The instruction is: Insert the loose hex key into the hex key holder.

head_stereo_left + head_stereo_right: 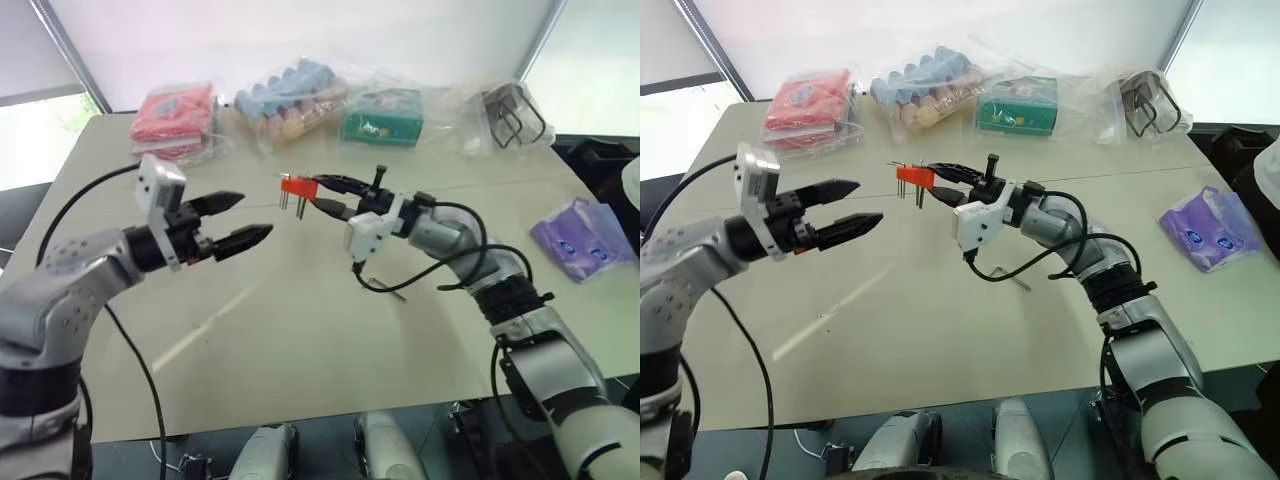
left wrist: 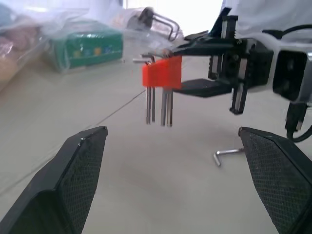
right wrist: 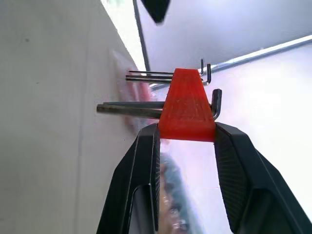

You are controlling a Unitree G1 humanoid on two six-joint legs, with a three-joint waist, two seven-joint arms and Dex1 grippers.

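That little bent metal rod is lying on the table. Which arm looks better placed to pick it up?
Probably the right, once the left has taken the holder. The left gripper is open and empty, while the right gripper is shut on the hex key holder. The loose hex key lies on the table beneath the right arm.

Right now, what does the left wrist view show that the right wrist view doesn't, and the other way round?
Left wrist only: the loose hex key lying on the table below the raised right gripper, the open left gripper, and the green box in a bag at the back.

Right wrist only: a close look at the right gripper's fingers pinching the wide end of the holder, with the keys' bent ends beyond it.

Both: the orange-red holder held in the air, its keys sticking out.
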